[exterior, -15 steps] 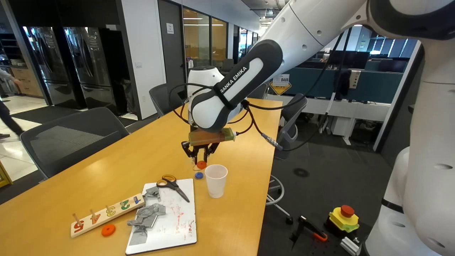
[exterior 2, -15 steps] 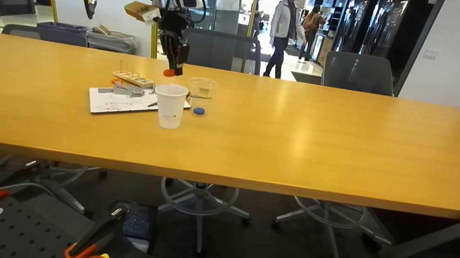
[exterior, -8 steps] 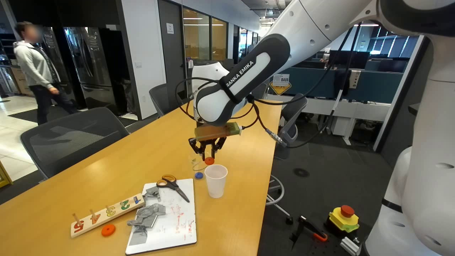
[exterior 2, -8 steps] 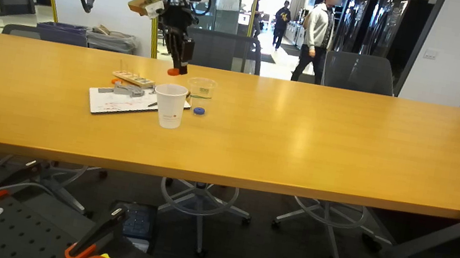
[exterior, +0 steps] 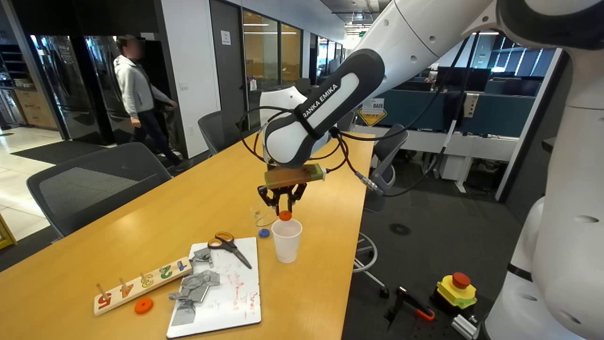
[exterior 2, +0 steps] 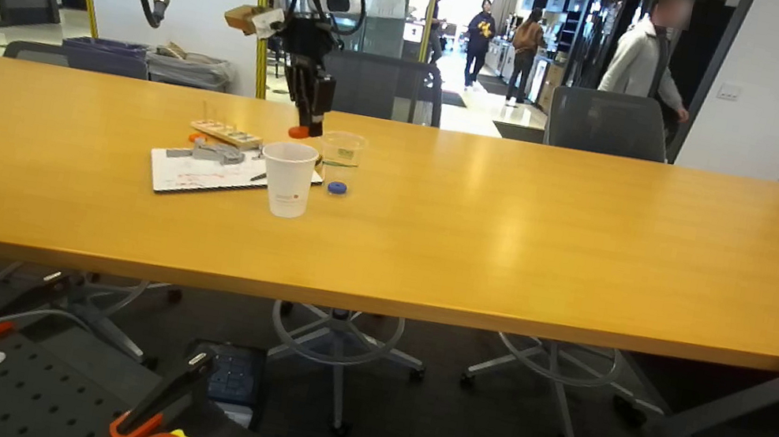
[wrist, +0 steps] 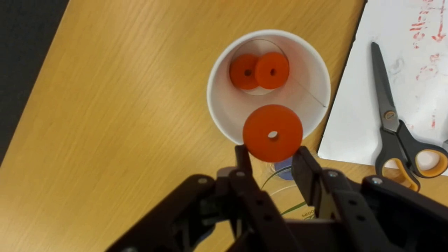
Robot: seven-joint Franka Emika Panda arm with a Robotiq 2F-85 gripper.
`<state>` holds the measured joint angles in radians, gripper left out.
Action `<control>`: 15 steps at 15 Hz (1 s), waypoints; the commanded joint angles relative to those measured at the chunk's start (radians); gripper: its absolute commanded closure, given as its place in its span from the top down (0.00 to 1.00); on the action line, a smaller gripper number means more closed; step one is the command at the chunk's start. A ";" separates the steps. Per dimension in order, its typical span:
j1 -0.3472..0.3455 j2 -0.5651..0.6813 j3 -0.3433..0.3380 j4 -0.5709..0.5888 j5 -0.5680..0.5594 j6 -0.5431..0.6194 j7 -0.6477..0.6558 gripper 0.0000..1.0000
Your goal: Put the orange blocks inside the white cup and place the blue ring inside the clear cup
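Hanging, the round orange block [wrist: 272, 124] shows a central hole.

Soft pale glare lies across the brightly lit table [exterior 2: 510, 264].

From here I count four orange rings [wrist: 265, 120], one blue ring [exterior: 264, 233], one white cup [exterior 2: 288, 181], one clear cup [exterior 2: 341, 159], one pair of scissors [wrist: 392, 127], one whiteboard [exterior: 231, 314] and one wooden number board [exterior: 137, 287].

White cup [wrist: 306, 71] has room above 2 orange blocks [wrist: 263, 72].
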<state>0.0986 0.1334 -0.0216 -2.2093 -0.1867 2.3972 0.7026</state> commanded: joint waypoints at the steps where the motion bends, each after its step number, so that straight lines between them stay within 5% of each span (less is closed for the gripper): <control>1: -0.009 0.013 0.001 0.009 0.000 -0.012 0.002 0.11; 3: -0.011 0.024 0.001 0.011 0.010 -0.013 -0.004 0.62; 8: -0.009 0.027 0.004 0.002 0.027 -0.010 -0.013 0.98; 15: 0.054 0.014 0.084 0.034 0.031 0.014 -0.036 1.00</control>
<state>0.1171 0.1593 0.0243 -2.1933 -0.1763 2.3998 0.6979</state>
